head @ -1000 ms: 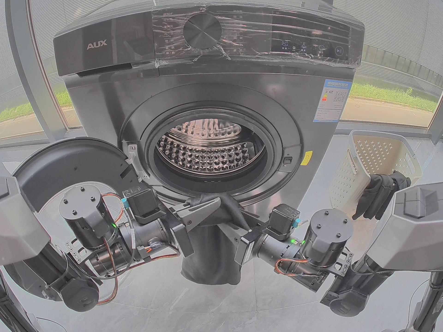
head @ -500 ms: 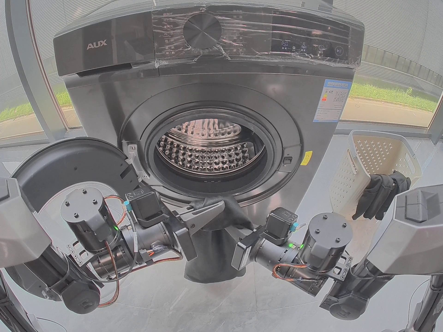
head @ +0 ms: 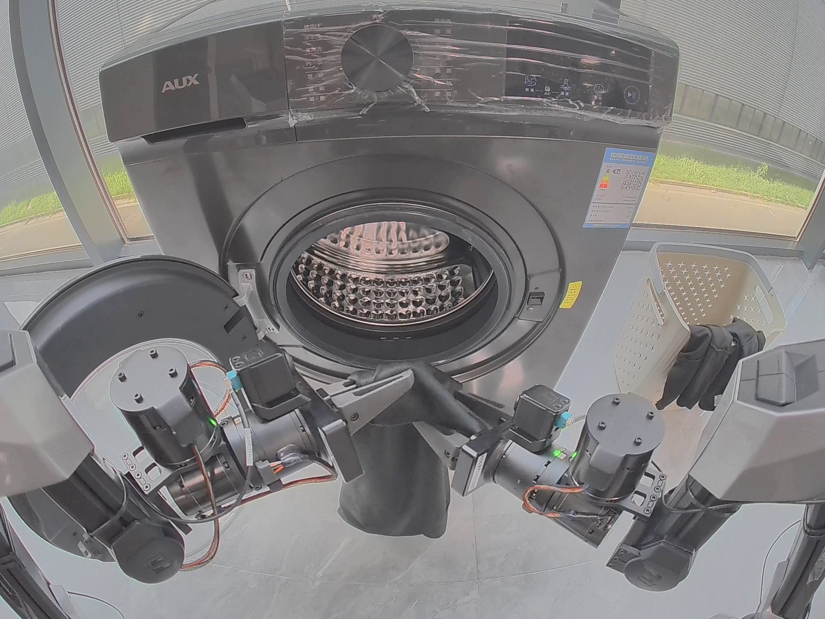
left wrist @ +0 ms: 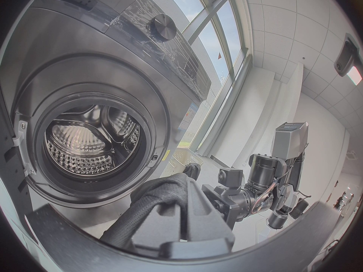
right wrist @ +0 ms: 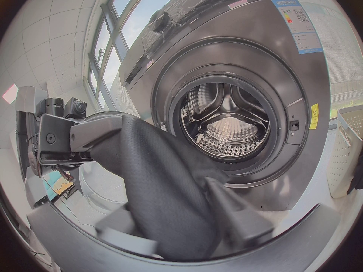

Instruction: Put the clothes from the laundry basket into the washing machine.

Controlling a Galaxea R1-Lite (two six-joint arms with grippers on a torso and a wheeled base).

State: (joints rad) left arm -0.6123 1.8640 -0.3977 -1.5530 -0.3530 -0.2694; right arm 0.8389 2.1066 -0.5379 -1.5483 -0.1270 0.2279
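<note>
Your right gripper (head: 447,419) dipped back half a second ago and has come forward again, open around the garment (head: 395,483). Only the left jaws pinch the cloth. It hangs just in front of the washer (head: 550,217), below the drum opening, so little is gained and it needs lifting. More clothes (head: 709,363) drape the basket (head: 687,298) at right.

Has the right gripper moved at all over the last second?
Yes, slightly. Against the door opening of the washing machine, the right gripper, open around the dark garment, dipped lower, then came back up, ending a little nearer the laundry basket.
</note>
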